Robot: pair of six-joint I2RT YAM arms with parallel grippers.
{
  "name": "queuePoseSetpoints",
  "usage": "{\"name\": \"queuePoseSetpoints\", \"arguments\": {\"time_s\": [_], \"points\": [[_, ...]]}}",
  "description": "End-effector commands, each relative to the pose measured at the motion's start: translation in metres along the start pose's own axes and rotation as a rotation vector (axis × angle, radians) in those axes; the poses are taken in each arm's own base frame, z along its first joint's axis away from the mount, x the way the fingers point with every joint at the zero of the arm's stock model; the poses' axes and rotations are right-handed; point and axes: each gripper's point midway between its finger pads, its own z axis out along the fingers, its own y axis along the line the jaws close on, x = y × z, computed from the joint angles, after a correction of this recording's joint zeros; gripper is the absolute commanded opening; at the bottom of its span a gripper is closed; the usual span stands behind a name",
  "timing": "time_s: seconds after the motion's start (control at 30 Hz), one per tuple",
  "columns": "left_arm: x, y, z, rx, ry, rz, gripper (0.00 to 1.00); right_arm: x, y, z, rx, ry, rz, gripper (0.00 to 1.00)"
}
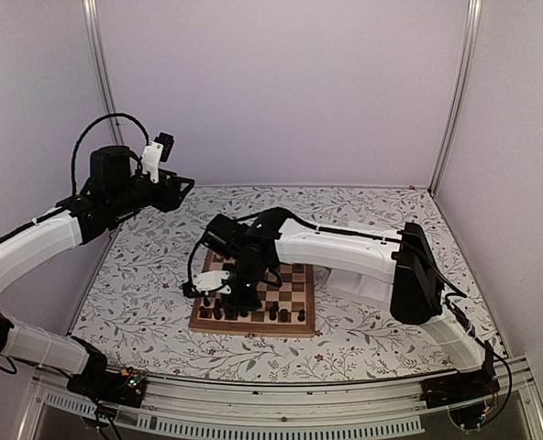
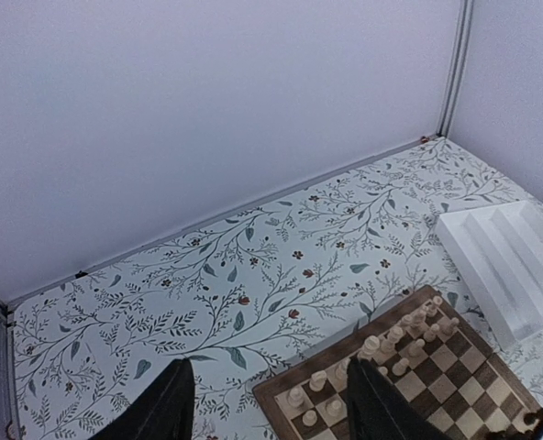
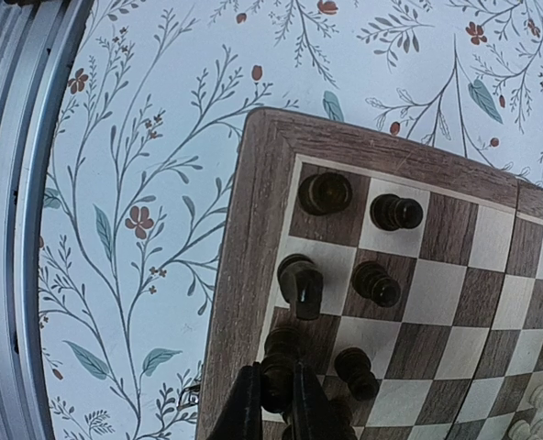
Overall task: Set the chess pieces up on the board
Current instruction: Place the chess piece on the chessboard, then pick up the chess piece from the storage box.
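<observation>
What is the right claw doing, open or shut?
Shut. The right gripper pinches a dark chess piece between its fingers, over the board.

Standing here I can read no writing, label, brand or number anywhere: not on the board (image 1: 253,329), not on the white tray (image 2: 505,266) at its three o'clock, not on the flowered table (image 1: 363,344).

Holds the left arm raised, left gripper (image 2: 267,408) partly open, and stretches the right arm low and leftward, right gripper (image 3: 275,380) pointing down, pinched on a dark chess piece (image 3: 281,344).
</observation>
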Motion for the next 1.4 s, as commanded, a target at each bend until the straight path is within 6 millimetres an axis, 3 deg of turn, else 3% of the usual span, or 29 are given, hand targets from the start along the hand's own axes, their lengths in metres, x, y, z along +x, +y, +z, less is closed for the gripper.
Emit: {"name": "queuePoseSetpoints", "arguments": {"time_s": [0.0, 0.2, 0.37, 0.5, 0.63, 0.73, 0.77, 0.9, 1.03, 1.1, 1.27, 1.33, 1.37], "points": [[-0.003, -0.004, 0.001, 0.018, -0.005, 0.005, 0.59, 0.001, -0.005, 0.008, 0.018, 0.013, 0.011, 0.12], [-0.004, -0.004, 0.001, 0.02, -0.007, 0.007, 0.59, -0.005, -0.005, 0.002, 0.021, -0.011, 0.015, 0.22], [-0.003, -0.004, 0.001, 0.019, -0.006, 0.008, 0.59, -0.014, -0.007, -0.016, 0.042, -0.043, 0.011, 0.27], [-0.003, -0.004, 0.001, 0.019, -0.005, 0.01, 0.59, -0.029, -0.006, -0.048, 0.059, -0.101, -0.01, 0.29], [-0.004, -0.006, 0.001, 0.032, -0.011, 0.018, 0.59, -0.04, -0.003, -0.094, 0.096, -0.166, -0.034, 0.31], [-0.004, -0.016, 0.002, 0.079, -0.016, 0.032, 0.59, -0.028, -0.005, -0.109, 0.138, -0.168, -0.035, 0.31], [-0.004, -0.02, 0.003, 0.093, -0.012, 0.036, 0.59, -0.022, -0.009, -0.123, 0.165, -0.181, -0.03, 0.31], [-0.013, -0.053, 0.003, 0.152, -0.002, 0.079, 0.59, 0.032, -0.035, -0.156, 0.237, -0.201, 0.059, 0.31], [-0.014, -0.1, 0.003, 0.254, 0.03, 0.119, 0.58, 0.116, -0.063, -0.185, 0.32, -0.191, 0.215, 0.32], [-0.011, -0.125, 0.005, 0.317, 0.055, 0.126, 0.58, 0.164, -0.069, -0.201, 0.37, -0.163, 0.306, 0.32], [0.004, -0.189, 0.016, 0.451, 0.1, 0.13, 0.56, 0.28, -0.073, -0.219, 0.424, -0.098, 0.546, 0.3], [0.006, -0.209, 0.023, 0.494, 0.106, 0.115, 0.56, 0.322, -0.075, -0.227, 0.443, -0.088, 0.659, 0.29], [0.005, -0.218, 0.028, 0.508, 0.111, 0.107, 0.56, 0.331, -0.072, -0.226, 0.434, -0.087, 0.69, 0.29]]}}
